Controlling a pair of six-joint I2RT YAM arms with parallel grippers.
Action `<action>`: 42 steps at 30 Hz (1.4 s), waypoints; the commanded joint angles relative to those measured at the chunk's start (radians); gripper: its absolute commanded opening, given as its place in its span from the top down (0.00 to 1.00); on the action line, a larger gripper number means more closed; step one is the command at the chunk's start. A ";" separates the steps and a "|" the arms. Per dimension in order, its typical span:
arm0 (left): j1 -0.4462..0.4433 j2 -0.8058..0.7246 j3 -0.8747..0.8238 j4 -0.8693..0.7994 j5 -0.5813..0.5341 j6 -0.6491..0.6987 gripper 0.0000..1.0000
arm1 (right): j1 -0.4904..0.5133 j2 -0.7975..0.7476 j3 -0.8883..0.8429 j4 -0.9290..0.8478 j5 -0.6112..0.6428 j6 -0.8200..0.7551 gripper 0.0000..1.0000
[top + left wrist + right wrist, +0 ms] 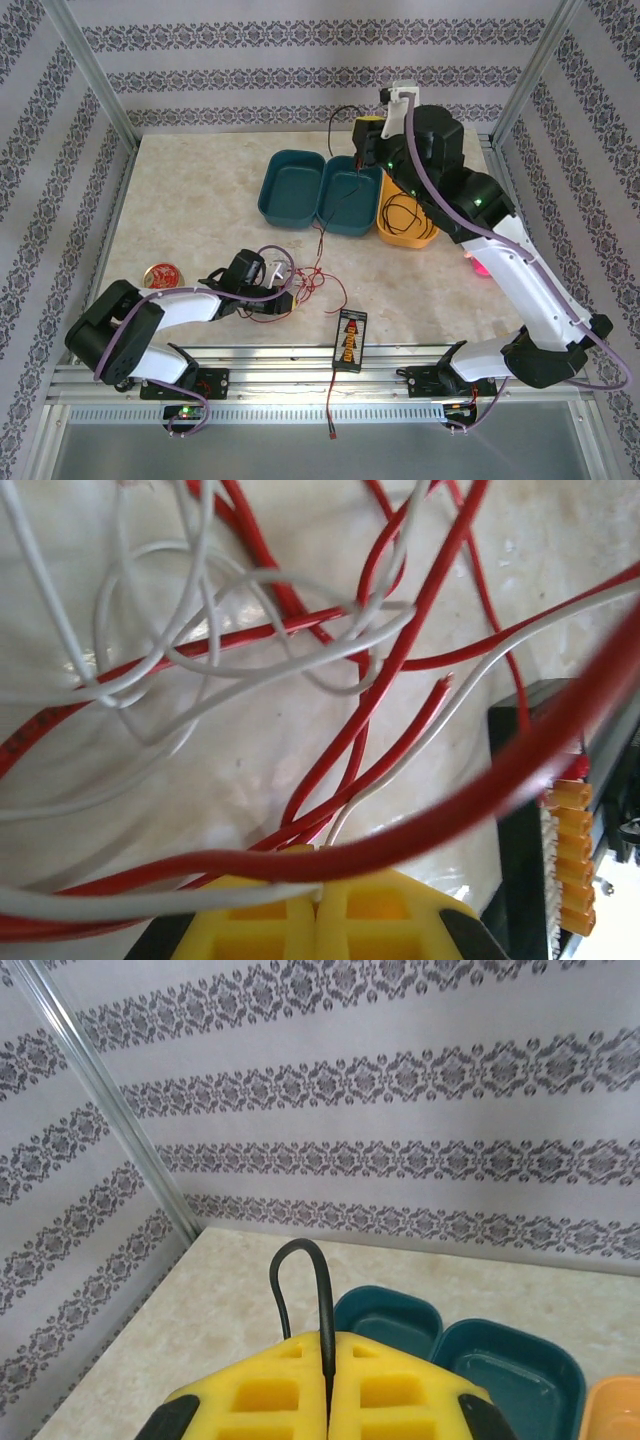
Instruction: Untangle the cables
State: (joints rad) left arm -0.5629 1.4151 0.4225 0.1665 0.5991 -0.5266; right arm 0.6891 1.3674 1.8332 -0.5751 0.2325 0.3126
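Note:
On the table near the front lies a tangle of the red cable (316, 281) and the whitish cable (280, 262). My left gripper (282, 292) is low over it. In the left wrist view its yellow fingers (250, 920) are shut, with red cable (400, 660) and whitish cable (250, 590) strands pinched in the seam. My right gripper (367, 125) is raised at the back, shut on the black cable (345, 190), which hangs down across a teal tray toward the tangle. The right wrist view shows a black cable loop (300, 1255) rising from the right gripper's (329, 1360) closed seam.
Two teal trays (292, 205) (362, 222) and an orange tray (388, 232) holding a black coil (405, 215) stand mid-table. A black rectangular device (350, 340) with a red lead lies at the front edge. A round tin (163, 273) sits left, a pink object (478, 265) right.

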 commanded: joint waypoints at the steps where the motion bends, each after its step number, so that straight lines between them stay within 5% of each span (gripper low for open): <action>1: -0.011 0.020 -0.004 0.046 -0.041 0.016 0.99 | -0.006 0.018 0.086 -0.074 0.048 -0.048 1.00; 10: -0.011 0.069 0.021 0.109 -0.147 0.008 0.99 | 0.020 0.158 0.373 -0.240 0.064 -0.130 1.00; 15: -0.011 0.082 0.023 0.126 -0.161 0.001 0.99 | 0.070 0.225 0.498 -0.272 0.213 -0.252 1.00; 24: -0.009 -0.035 0.003 0.075 -0.172 -0.019 0.82 | 0.056 0.213 0.398 -0.225 0.430 -0.333 1.00; 31: -0.009 -0.163 0.049 -0.163 -0.216 -0.030 0.62 | -0.101 0.175 0.280 -0.220 0.324 -0.227 1.00; 42: -0.008 -0.337 0.136 -0.534 -0.319 -0.007 0.48 | -0.332 0.143 0.064 -0.130 0.156 -0.119 1.00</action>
State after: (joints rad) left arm -0.5632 1.1213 0.5102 -0.2192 0.3302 -0.5522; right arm 0.3794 1.5288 1.9312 -0.7612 0.4362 0.1543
